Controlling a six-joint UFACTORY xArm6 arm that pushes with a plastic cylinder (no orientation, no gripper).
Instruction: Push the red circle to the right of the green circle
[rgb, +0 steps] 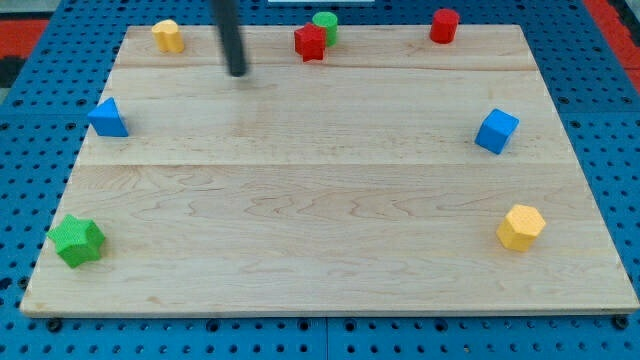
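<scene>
You are looking at a pale wooden desk with visible grain and plank seams, set on a blue perforated base. The blocks look like matte, solid-coloured pieces. Your red circle stands near the view's top edge, right of centre; it is a short upright cylinder, round in plan, so it has no heading or long axis you can read. The green circle is also at the top, well to the left of the red circle, and a red star sits touching it on its lower left.

The rod is smooth and dark; my tip is moving low over the wood left of the red star, apart from every block. This arm carries no jaws, so there is no open or closed state to tell.

Elsewhere: a yellow block at top left, a blue triangle on the left edge, a green star at bottom left, a blue cube on the right, and a yellow hexagon below it
</scene>
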